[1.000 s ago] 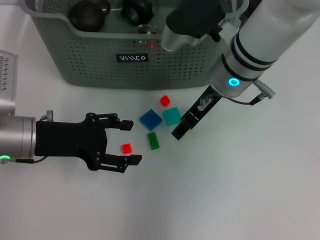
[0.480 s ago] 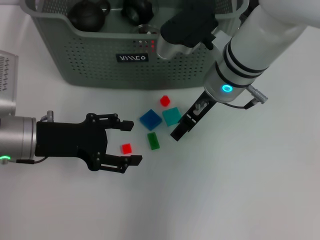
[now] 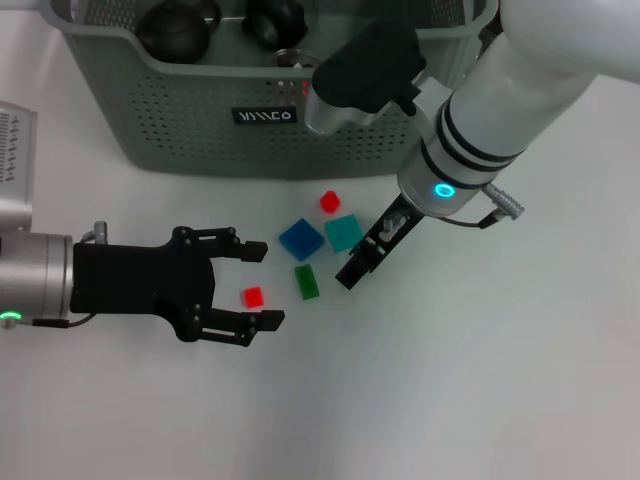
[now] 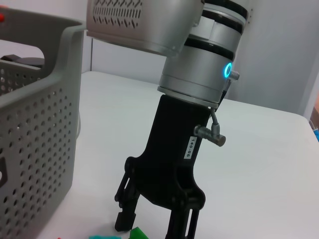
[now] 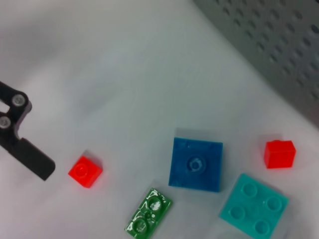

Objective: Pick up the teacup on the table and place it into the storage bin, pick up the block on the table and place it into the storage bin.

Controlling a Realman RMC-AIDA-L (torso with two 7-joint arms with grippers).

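Observation:
The grey-green storage bin (image 3: 200,130) stands at the far side of the table, its perforated wall also in the left wrist view (image 4: 35,144). In front of it lie several blocks: a small red one (image 3: 329,202), a teal one (image 3: 343,232), a blue one (image 3: 301,239), a green one (image 3: 306,282) and another red one (image 3: 252,297). My left gripper (image 3: 262,286) is open, its fingers on either side of that red block (image 5: 85,171). My right gripper (image 3: 352,272) hangs open just right of the green block (image 4: 139,233). No teacup shows on the table.
Dark round objects (image 3: 175,28) and a glass item (image 3: 290,58) lie inside the bin. The right wrist view shows the blue (image 5: 196,164), teal (image 5: 253,209) and green (image 5: 148,218) blocks close together. Bare white table (image 3: 480,380) stretches to the right and front.
My right arm has shifted slightly left and toward the front, bringing its gripper closer to the green block. The left gripper and the blocks have not moved.

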